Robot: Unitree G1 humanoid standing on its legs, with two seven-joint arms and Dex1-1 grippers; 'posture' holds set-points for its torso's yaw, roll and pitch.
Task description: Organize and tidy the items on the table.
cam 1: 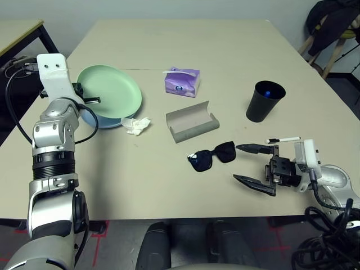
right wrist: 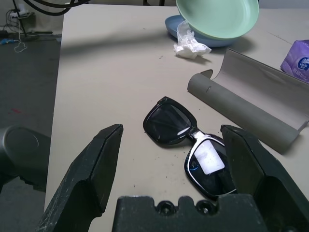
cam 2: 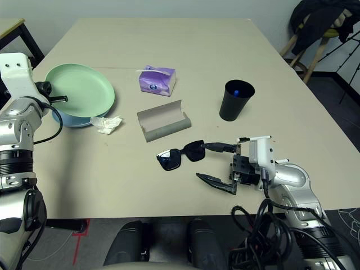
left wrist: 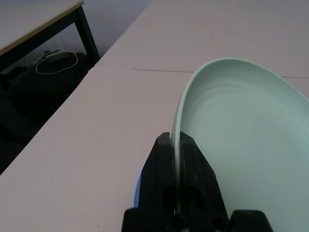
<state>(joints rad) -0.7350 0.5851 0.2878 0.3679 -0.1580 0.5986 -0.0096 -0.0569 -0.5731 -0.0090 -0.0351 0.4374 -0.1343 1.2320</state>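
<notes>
Right gripper (cam 1: 256, 168): it is hovering low over the near edge of the table (cam 1: 169, 191), pointing across toward the left, its jaws gaping wide and holding nothing; it looks to be lining up on the sunglasses.
Sunglasses (cam 1: 212, 156): they are lying folded just beside the right gripper's fingers, lenses up, not yet gripped.
Pen (cam 1: 283, 139): it is resting on the table just beyond the right wrist.
Case (cam 1: 191, 121): it is sitting open beyond the sunglasses, apparently waiting to take them.
Tissue (cam 1: 136, 125): it is lying crumpled against the rim of the blue plate (cam 1: 104, 120).
Left gripper (left wrist: 176, 159): its jaws are pinching the rim of the green plate (cam 1: 109, 90), tilting it over the blue plate, probably to stack the two.
Cup (cam 1: 264, 100): it is standing upright, right of the case.
Box (cam 1: 181, 81): it is sitting farthest back, near the seam.
</notes>
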